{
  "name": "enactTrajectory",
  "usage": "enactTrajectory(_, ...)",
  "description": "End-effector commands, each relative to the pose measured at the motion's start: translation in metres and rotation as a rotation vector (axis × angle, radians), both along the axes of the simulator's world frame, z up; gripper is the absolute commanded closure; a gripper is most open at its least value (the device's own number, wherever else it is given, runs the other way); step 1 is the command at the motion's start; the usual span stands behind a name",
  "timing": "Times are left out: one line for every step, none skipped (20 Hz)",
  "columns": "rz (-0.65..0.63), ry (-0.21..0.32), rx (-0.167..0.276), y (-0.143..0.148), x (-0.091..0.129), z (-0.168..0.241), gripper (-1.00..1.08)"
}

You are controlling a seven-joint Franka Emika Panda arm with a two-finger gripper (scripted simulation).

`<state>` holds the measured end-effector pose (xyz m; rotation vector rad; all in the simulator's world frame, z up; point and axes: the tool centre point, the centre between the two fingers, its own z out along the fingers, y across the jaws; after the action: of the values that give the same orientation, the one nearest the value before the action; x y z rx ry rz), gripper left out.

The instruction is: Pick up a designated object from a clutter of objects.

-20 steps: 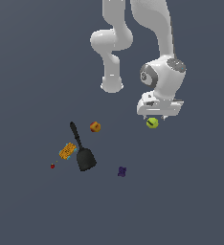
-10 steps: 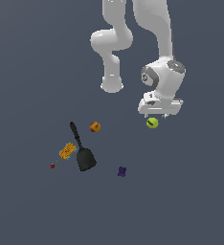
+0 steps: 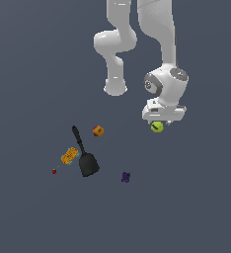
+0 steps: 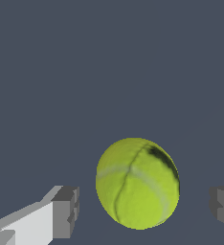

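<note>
The designated object, a yellow-green tennis ball (image 3: 157, 127) with a dark mark, rests on the grey floor at the exterior view's right. My gripper (image 3: 158, 122) hangs right over it and is open. In the wrist view the ball (image 4: 137, 183) sits between the two fingertips (image 4: 66, 210), with a gap on each side. The rest of the clutter of objects lies toward the exterior view's left: a black spatula (image 3: 84, 154), an orange-red ball (image 3: 98, 131), an orange textured block (image 3: 69, 155), a tiny red bit (image 3: 54, 171) and a small purple piece (image 3: 126, 177).
The arm's white base (image 3: 115, 88) stands behind the scene, to the left of my gripper in the exterior view. The purple piece and the orange-red ball are the closest clutter items to the tennis ball, well apart from it.
</note>
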<state>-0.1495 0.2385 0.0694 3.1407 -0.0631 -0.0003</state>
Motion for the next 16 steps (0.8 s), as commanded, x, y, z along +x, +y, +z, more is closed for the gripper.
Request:
enactTrajectory(0.0, 0.0, 0.0, 0.0, -0.001, -0.011, -0.92)
enactTrajectory(0.0, 0.0, 0.0, 0.0, -0.001, -0.015, -0.92)
enactTrajectory(0.0, 0.0, 0.0, 0.0, -0.001, -0.018, -0.92)
enactTrajectory(0.0, 0.0, 0.0, 0.0, -0.001, -0.021, -0.92)
enactTrajectory(0.0, 0.0, 0.0, 0.0, -0.001, -0.024, -0.92)
enactTrajectory(0.0, 0.0, 0.0, 0.0, -0.001, -0.026, -0.92)
enactTrajectory(0.0, 0.0, 0.0, 0.0, -0.001, -0.027, -0.92)
enactTrajectory(-0.001, 0.0, 0.0, 0.0, -0.001, -0.028, -0.92)
enactTrajectory(-0.001, 0.0, 0.0, 0.0, 0.0, -0.028, -0.92)
enactTrajectory(-0.001, 0.0, 0.0, 0.0, 0.0, -0.028, -0.92)
enactTrajectory(-0.001, 0.0, 0.0, 0.0, 0.0, -0.028, 1.08)
enactTrajectory(-0.001, 0.0, 0.0, 0.0, 0.0, -0.028, 1.08)
enactTrajectory(-0.001, 0.0, 0.0, 0.0, 0.0, -0.028, 1.08)
enactTrajectory(-0.001, 0.0, 0.0, 0.0, 0.0, -0.028, 1.08)
enactTrajectory(-0.001, 0.0, 0.0, 0.0, 0.0, -0.028, 1.08)
enactTrajectory(-0.001, 0.0, 0.0, 0.0, 0.0, -0.028, 1.08)
